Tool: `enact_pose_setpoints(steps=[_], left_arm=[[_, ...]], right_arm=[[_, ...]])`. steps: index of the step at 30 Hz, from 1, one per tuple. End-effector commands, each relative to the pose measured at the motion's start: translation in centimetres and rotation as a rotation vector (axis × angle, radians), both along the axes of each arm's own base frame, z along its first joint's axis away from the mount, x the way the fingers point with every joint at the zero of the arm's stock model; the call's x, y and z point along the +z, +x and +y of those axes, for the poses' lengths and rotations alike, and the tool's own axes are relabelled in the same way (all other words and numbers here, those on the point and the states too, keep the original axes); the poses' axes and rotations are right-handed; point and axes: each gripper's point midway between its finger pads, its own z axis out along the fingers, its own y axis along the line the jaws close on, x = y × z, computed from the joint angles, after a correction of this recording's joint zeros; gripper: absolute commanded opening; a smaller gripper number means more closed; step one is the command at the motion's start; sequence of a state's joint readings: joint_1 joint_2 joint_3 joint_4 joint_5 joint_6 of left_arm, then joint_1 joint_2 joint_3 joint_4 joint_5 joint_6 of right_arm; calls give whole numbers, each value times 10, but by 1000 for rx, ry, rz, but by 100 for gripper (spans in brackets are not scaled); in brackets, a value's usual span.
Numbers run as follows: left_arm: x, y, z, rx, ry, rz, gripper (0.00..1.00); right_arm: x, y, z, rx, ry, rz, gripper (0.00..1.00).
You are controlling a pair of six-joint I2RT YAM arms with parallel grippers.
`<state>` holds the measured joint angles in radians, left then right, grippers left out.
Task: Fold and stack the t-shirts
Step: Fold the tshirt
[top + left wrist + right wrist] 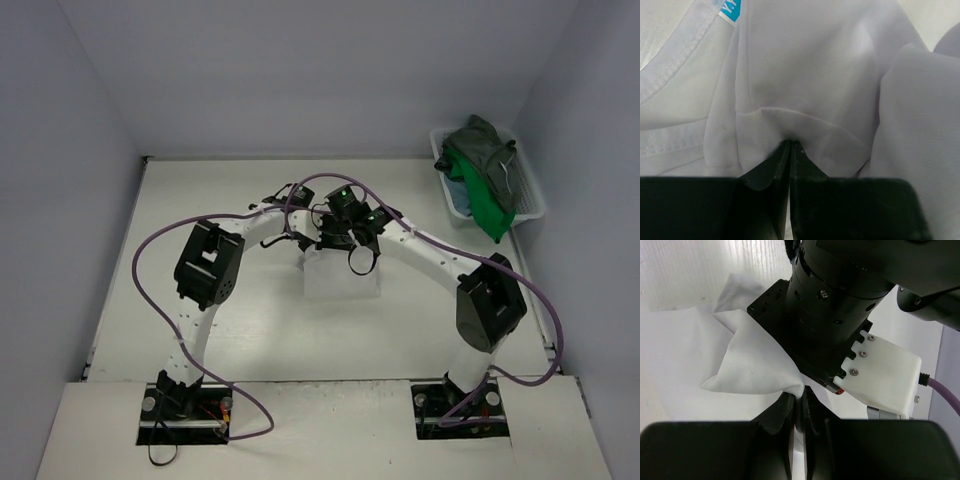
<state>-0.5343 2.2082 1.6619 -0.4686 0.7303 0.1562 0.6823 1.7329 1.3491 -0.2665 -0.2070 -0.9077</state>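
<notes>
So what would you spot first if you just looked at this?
The left gripper and the right gripper meet over the middle of the table, each pinched shut on a fold of the white t-shirt. At the far right corner, a white basket holds a bright green shirt with a dark grey-green shirt on top.

- A blue tag [730,9] is sitting at the neck seam of the white shirt [810,70].
- It is showing white characters, cut off by the frame edge and too partial to read.
</notes>
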Motion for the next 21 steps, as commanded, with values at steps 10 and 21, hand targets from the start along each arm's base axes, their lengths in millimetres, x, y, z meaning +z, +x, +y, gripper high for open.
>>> enact_pose_setpoints(steps=[10, 21], left_arm=[[5, -21, 2, -57, 34, 12, 0], [59, 44, 29, 140, -27, -71, 37]], right_arm=[[1, 43, -4, -72, 18, -79, 0], [7, 36, -8, -79, 36, -89, 0]])
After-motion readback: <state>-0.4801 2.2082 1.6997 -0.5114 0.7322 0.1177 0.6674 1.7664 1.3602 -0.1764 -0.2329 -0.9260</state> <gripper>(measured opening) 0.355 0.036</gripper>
